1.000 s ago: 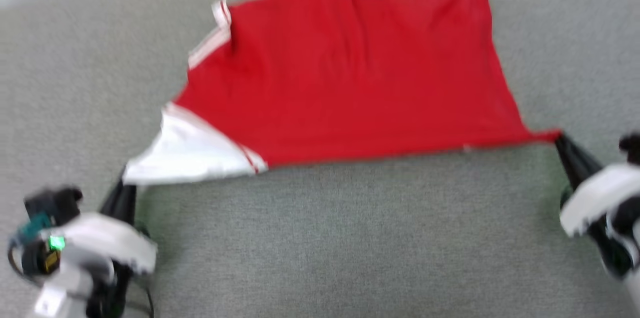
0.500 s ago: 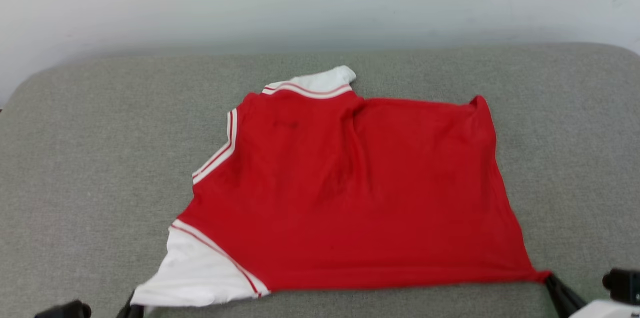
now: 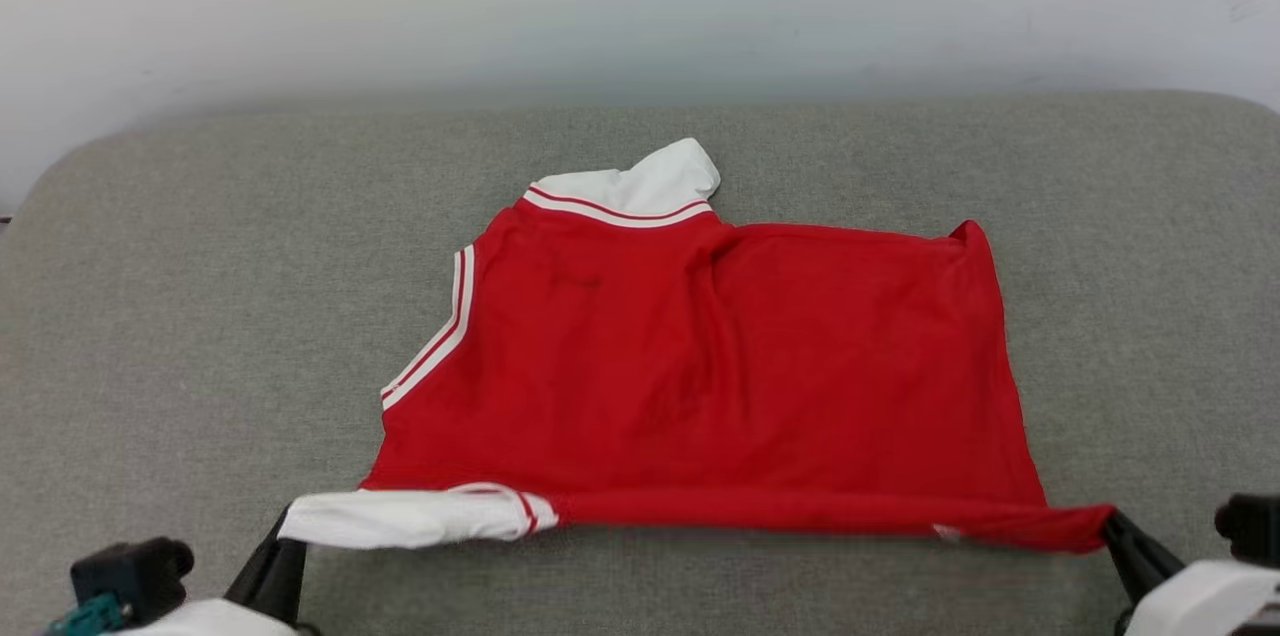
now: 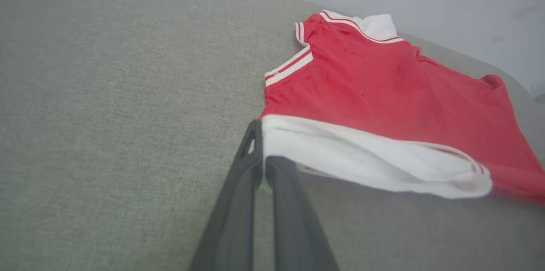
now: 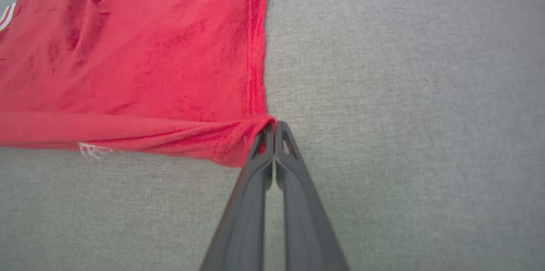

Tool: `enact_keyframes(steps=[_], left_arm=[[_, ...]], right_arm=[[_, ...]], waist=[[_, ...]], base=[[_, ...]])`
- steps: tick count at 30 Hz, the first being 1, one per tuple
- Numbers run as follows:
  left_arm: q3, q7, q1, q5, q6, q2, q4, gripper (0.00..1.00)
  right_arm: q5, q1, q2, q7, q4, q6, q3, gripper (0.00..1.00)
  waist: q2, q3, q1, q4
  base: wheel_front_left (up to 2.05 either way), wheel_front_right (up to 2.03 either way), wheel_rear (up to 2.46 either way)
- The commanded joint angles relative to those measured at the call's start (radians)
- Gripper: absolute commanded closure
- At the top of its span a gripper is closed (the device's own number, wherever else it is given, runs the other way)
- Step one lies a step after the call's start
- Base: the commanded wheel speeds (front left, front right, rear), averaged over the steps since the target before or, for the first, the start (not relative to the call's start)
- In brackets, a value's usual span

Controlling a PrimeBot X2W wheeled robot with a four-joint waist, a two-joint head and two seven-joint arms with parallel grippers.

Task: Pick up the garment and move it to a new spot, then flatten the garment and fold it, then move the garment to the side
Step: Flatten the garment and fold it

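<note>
Grey cushion [image 3: 160,316] bears the garment [image 3: 700,366]; left fingers [image 3: 268,571] and right fingers [image 3: 1135,548] pinch its near corners (stretched).

We took the garment [image 3: 700,366] for soft knit cloth, matt all over. Its red body looked slightly fuzzy in the right wrist view, with a stitched hem running down one edge. The near sleeve [image 3: 410,519] was a smoother white cloth, and the striped trim [image 3: 440,341] was flat, matt cloth as well. The cushion [image 3: 200,316] beneath was a coarse woven grey fabric, flecked, rough and dull. The wall [image 3: 600,6] behind looked smooth, pale and matt, with faint scuffs. The fingers [image 4: 238,211] of the left gripper [image 4: 262,149] and those of the right gripper [image 5: 274,128] looked like dark, smooth plastic with only a faint sheen. The shell [image 3: 1200,596] on the right arm was white, smooth plastic.
</note>
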Motion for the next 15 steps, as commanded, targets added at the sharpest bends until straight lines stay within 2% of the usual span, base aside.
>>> enact_keyframes(steps=[1, 3, 4, 7, 15], left_arm=[[-0.007, 0.007, -0.031, 0.003, 0.000, -0.001, -0.001, 1.00], [-0.022, 0.020, -0.090, 0.018, -0.013, 0.003, 0.015, 1.00], [-0.047, 0.036, -0.187, 0.032, -0.040, -0.005, 0.060, 1.00], [-0.068, 0.048, -0.275, 0.036, -0.068, -0.016, 0.125, 1.00], [-0.100, 0.090, -0.420, 0.020, -0.121, -0.043, 0.297, 1.00]], right_arm=[[-0.003, -0.034, -0.012, 0.014, -0.007, -0.002, 0.004, 1.00], [-0.006, -0.089, -0.025, 0.044, 0.000, -0.002, 0.020, 1.00], [-0.006, -0.176, -0.046, 0.069, 0.035, -0.002, 0.053, 1.00], [0.001, -0.258, -0.061, 0.074, 0.083, -0.002, 0.091, 1.00], [0.027, -0.438, -0.101, 0.009, 0.232, -0.002, 0.210, 1.00]], waist=[[-0.0001, 0.011, 0.0000, -0.010], [-0.0001, 0.032, 0.0000, -0.021], [-0.0001, 0.067, 0.0000, -0.033], [-0.0001, 0.104, 0.0000, -0.039], [-0.0001, 0.187, 0.0000, -0.051]], base=[[0.00, 0.00, 0.00], [0.00, 0.00, 0.00], [0.00, 0.00, 0.00], [0.00, 0.00, 0.00], [0.00, 0.00, 0.00]])
